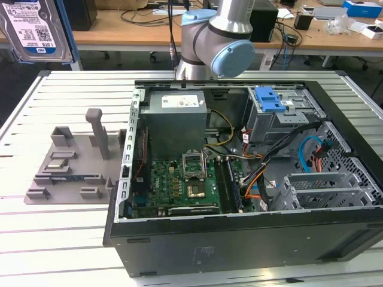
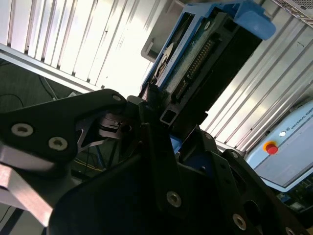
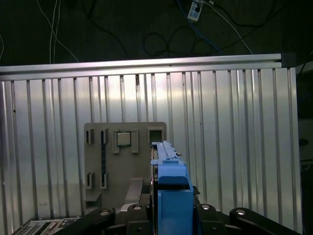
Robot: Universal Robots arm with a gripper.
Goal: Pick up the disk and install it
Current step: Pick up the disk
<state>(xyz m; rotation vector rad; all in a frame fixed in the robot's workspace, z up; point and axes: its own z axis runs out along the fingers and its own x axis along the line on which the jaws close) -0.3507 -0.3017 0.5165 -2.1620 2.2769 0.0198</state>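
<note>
The disk (image 1: 35,28) hangs in the air at the exterior view's upper left, well above the table, its silver face and label toward the camera and blue rails along its sides. In both wrist views my gripper (image 2: 164,115) is shut on the disk (image 2: 208,51), black fingers (image 2: 149,105) clamped on its sides. In the first wrist view the disk (image 3: 170,183) shows edge-on between the gripper (image 3: 170,213) parts, above the grey parts fixture (image 3: 124,156). The open computer case (image 1: 239,242) lies off to the exterior view's right of the disk.
Inside the case sit a motherboard (image 1: 179,182), a power supply (image 1: 176,110), cables and a grey drive cage with a blue latch (image 1: 268,98). A grey fixture (image 1: 69,170) with an upright post rests on the slatted aluminium table (image 1: 54,239). The arm's base (image 1: 209,39) stands behind the case.
</note>
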